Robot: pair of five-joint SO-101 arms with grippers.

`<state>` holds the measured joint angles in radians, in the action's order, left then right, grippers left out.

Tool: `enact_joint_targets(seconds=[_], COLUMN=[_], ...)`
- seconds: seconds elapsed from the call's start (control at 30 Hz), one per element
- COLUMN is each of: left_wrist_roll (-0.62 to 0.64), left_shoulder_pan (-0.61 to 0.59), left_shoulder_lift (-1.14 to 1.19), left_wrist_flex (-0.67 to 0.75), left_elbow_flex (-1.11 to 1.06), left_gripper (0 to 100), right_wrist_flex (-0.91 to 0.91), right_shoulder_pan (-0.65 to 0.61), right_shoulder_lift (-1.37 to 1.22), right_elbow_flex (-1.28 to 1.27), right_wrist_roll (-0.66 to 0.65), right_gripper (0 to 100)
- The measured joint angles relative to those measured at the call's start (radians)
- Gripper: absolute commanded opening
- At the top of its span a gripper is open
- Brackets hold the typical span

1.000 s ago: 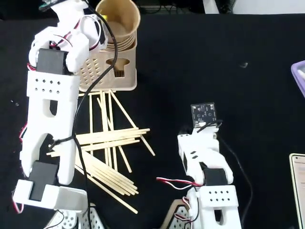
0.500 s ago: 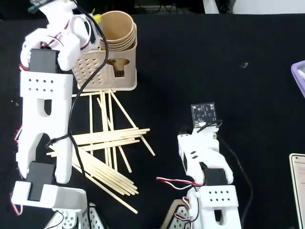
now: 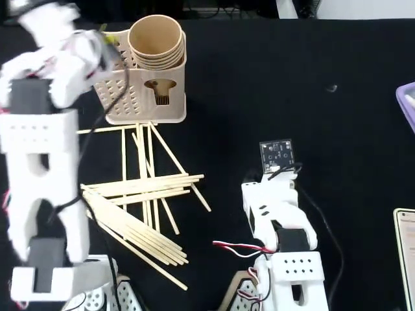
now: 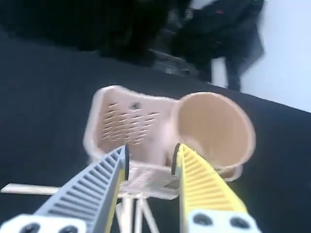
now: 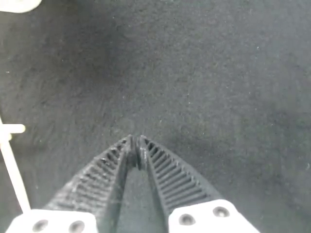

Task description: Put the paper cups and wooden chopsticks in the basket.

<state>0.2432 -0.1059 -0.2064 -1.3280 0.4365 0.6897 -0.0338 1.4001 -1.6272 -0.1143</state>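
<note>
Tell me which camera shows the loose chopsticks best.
The high view: nearly the whole pile of chopsticks lies spread on the table in front of the basket. The left wrist view catches a few stick ends by the basket; the right wrist view, a couple of pale sticks.

The left arm (image 3: 39, 136) swings off to the left, uncovering the basket (image 3: 130, 97). Its gripper (image 4: 149, 156), jaws apart, now sits back from the paper cups (image 3: 155, 42) stacked inside.
</note>
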Motion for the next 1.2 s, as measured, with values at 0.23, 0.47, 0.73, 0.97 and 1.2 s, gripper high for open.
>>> enact_joint_targets(seconds=[0.23,0.47,0.73,0.97,1.2], left_wrist_roll=[-0.017,-0.140,-0.147,-0.114,-0.077], left_shoulder_pan=[-0.212,-0.430,-0.572,-0.575,-0.575], left_shoulder_lift=[-0.066,-0.066,-0.064,-0.064,-0.064], left_wrist_flex=[-0.218,-0.161,0.215,0.408,0.532], left_elbow_flex=[-0.021,-0.416,-0.987,-1.203,-1.293], left_gripper=[18,18,18,18,18], right_wrist_flex=[0.186,0.393,0.247,0.092,0.126], right_shoulder_pan=[-0.183,-0.497,-0.689,-0.703,-0.706], right_shoulder_lift=[0.000,-0.052,-0.519,-1.046,-1.424], right_elbow_flex=[0.106,0.419,0.609,0.821,1.082], right_wrist_roll=[-0.199,-0.267,-0.284,-0.358,-0.451], right_gripper=[18.3,15.1,13.0,13.0,12.8])
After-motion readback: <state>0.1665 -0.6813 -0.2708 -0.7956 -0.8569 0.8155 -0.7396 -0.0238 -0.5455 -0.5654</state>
